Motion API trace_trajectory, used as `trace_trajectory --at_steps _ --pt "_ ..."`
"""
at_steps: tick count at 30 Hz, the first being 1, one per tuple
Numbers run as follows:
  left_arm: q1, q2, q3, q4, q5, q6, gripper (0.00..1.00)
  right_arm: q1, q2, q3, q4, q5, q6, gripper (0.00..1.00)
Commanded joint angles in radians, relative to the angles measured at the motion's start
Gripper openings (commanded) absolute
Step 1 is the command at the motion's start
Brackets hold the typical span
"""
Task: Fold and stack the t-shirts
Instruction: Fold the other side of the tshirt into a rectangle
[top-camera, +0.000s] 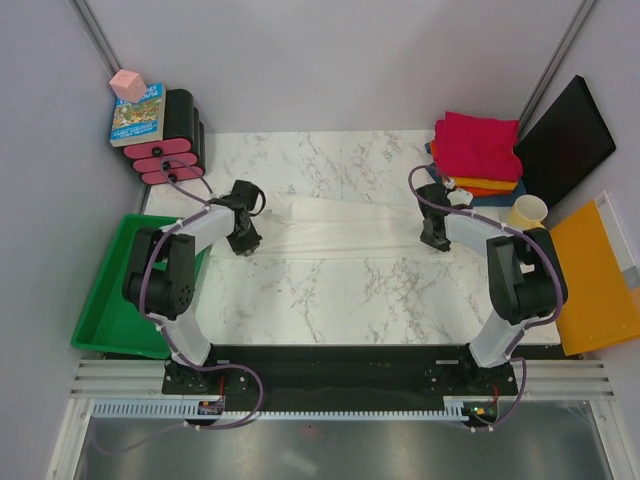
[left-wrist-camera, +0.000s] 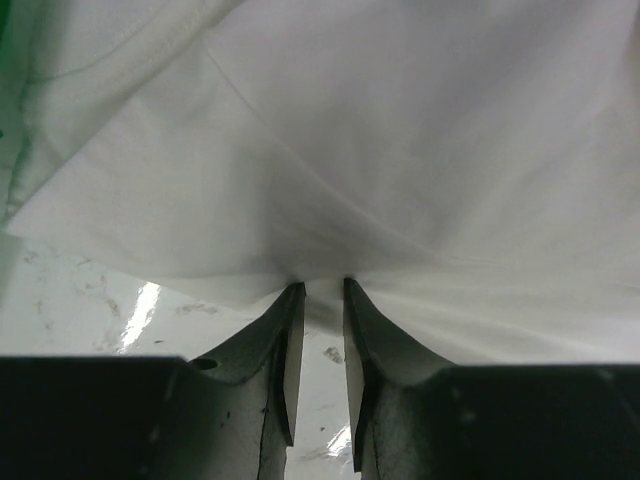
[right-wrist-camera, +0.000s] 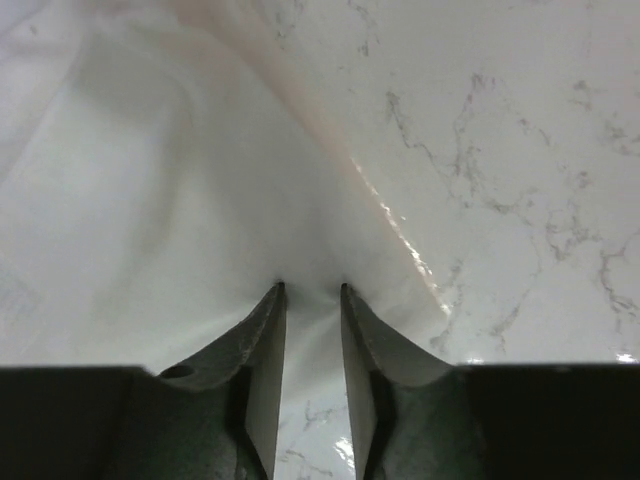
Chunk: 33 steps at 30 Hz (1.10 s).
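An off-white t-shirt (top-camera: 340, 228) lies folded into a long flat band across the middle of the marble table. My left gripper (top-camera: 243, 243) is at its left end. In the left wrist view the gripper (left-wrist-camera: 320, 285) is slightly open at the shirt's near edge (left-wrist-camera: 400, 180), and creases run out from the tips. My right gripper (top-camera: 433, 243) is at the band's right end. Seen from the right wrist, the gripper (right-wrist-camera: 310, 288) has its jaws a little apart, with the cloth (right-wrist-camera: 180, 200) lying loosely between the tips. Folded magenta (top-camera: 478, 143), orange (top-camera: 480, 186) and dark blue (top-camera: 495, 200) t-shirts are stacked at the back right.
A green bin (top-camera: 110, 290) hangs off the table's left side. A cup (top-camera: 527, 211), a black panel (top-camera: 565, 140) and an orange-yellow board (top-camera: 595, 285) crowd the right edge. A book (top-camera: 137, 115) with a pink block rests on a black and pink rack at the back left.
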Motion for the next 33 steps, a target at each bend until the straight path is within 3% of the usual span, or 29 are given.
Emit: trace_trajectory --at_steps 1,2,5,7,11,20,33 --pt "0.020 -0.103 -0.050 -0.098 -0.031 -0.015 0.30 -0.003 -0.092 0.022 -0.062 0.042 -0.049 0.41" --pt "0.010 -0.132 -0.048 -0.095 -0.039 -0.018 0.33 0.011 -0.114 0.033 -0.033 -0.009 -0.090 0.50" --pt "-0.012 -0.229 -0.022 -0.064 -0.047 -0.009 0.38 0.055 -0.167 0.096 0.050 -0.129 -0.158 0.61" --pt "-0.017 -0.249 0.016 -0.061 -0.038 -0.006 0.39 0.084 -0.138 0.174 0.039 -0.189 -0.172 0.61" --pt "-0.032 -0.206 0.062 -0.026 0.017 0.034 0.40 0.210 -0.095 0.229 0.021 -0.239 -0.211 0.46" --pt "-0.068 -0.099 0.016 0.141 0.059 0.129 0.43 0.310 -0.173 0.121 0.064 -0.252 -0.224 0.50" --pt "-0.074 0.207 0.438 0.103 0.056 0.143 0.38 0.332 -0.244 0.059 0.068 -0.254 -0.225 0.50"
